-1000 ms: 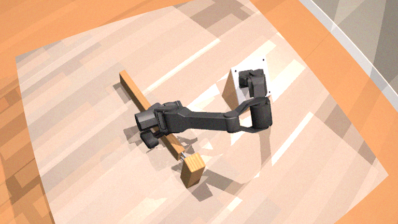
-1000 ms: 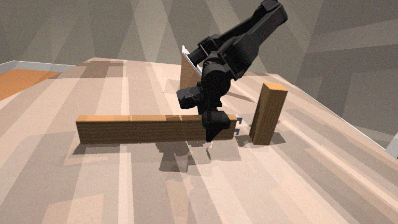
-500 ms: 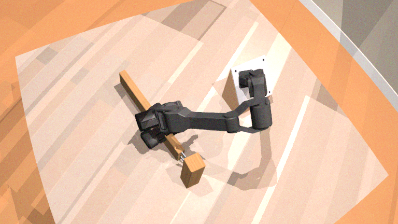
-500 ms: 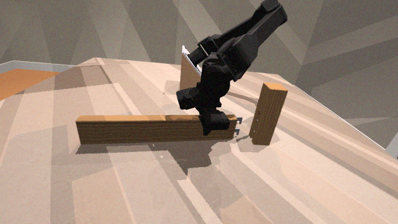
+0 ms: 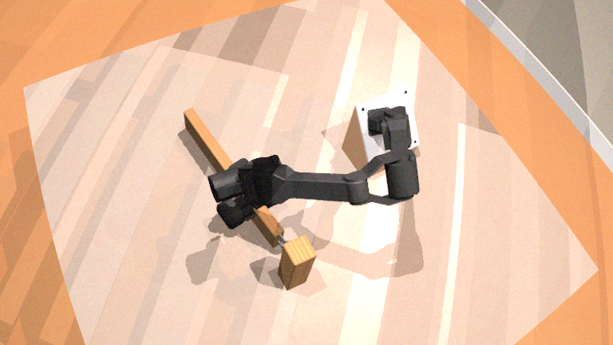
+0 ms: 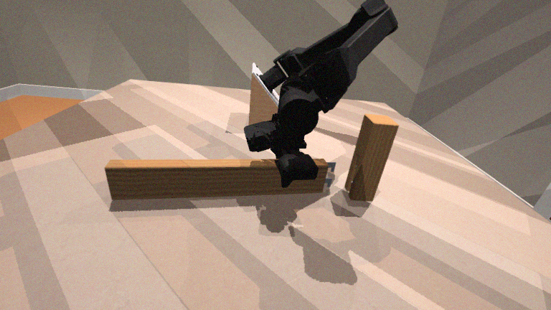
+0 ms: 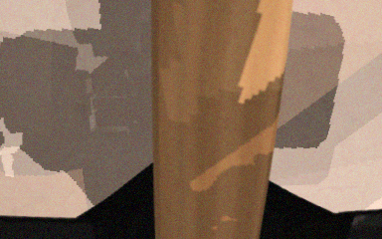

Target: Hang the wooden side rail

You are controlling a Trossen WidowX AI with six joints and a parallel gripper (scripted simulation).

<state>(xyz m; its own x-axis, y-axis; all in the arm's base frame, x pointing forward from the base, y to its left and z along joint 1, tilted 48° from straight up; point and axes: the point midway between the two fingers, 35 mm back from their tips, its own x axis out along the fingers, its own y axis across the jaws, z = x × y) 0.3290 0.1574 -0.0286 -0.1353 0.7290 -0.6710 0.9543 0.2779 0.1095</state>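
Observation:
The wooden rail (image 5: pixel 208 140) (image 6: pixel 182 181) (image 7: pixel 211 100) lies on the table on its narrow edge. Its two small steel hooks (image 5: pixel 281 239) (image 6: pixel 331 166) stick out of the end nearest the post, one above the other, with a short gap to the post. The headboard post (image 5: pixel 299 251) (image 6: pixel 372 160) stands upright beyond that end. Its slot and pins cannot be made out. My gripper (image 6: pixel 289 168) (image 7: pixel 194 170) is shut on the rail near its hook end, one finger on each side. In the top view the arm hides the fingertips.
The arm's base stand, a wooden wedge with a white plate (image 5: pixel 368 142) (image 6: pixel 262 107), stands behind the rail. The arm reaches from it over the pale table top (image 5: pixel 158 255) (image 6: pixel 162 257). The post stands close to the gripper's hook-end side.

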